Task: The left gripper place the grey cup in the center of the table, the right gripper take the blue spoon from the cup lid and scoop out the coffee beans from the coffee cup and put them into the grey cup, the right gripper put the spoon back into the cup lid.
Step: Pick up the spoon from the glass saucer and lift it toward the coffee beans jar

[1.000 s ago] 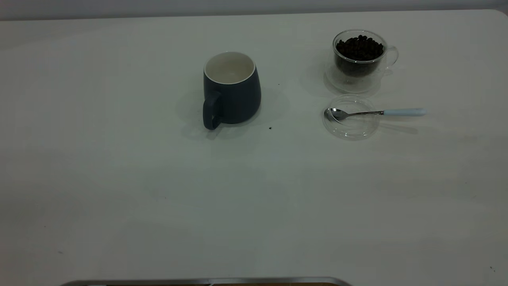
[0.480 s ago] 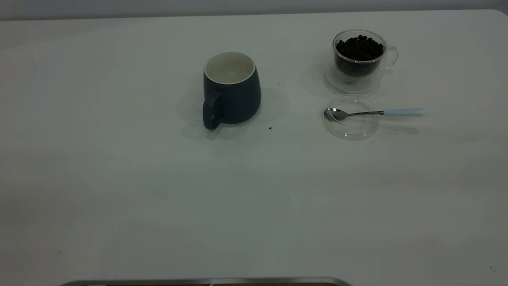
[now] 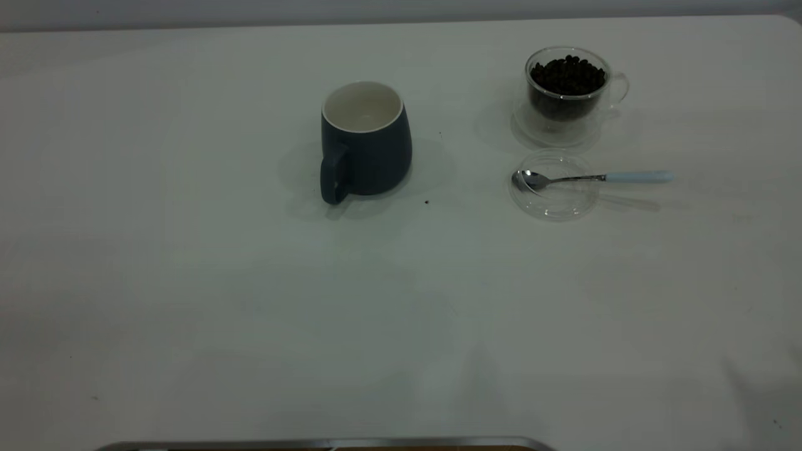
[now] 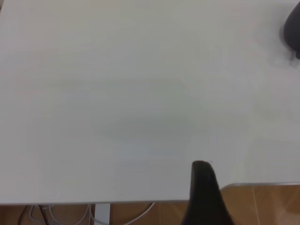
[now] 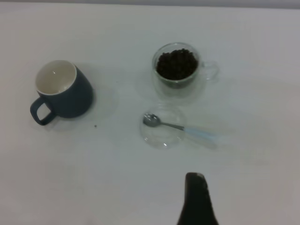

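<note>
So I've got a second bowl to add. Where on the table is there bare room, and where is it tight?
Bare: the table's whole near half, everything left of the grey cup, and the strip between it and the lid. Tight: the right far corner, where the coffee cup stands just behind the lid and the spoon sticks out rightward.

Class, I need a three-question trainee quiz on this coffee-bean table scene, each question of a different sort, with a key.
1. True or false: the spoon rests with its bowl in the lid.
2. Which cup holds the beans? A) grey cup B) glass cup C) both
3. Fill in: the grey cup stands upright with its handle facing the ___ edge of the table in the exterior view.

Key: 1 true. 2 B, the glass cup; the grey cup looks empty. 3 near.
</note>
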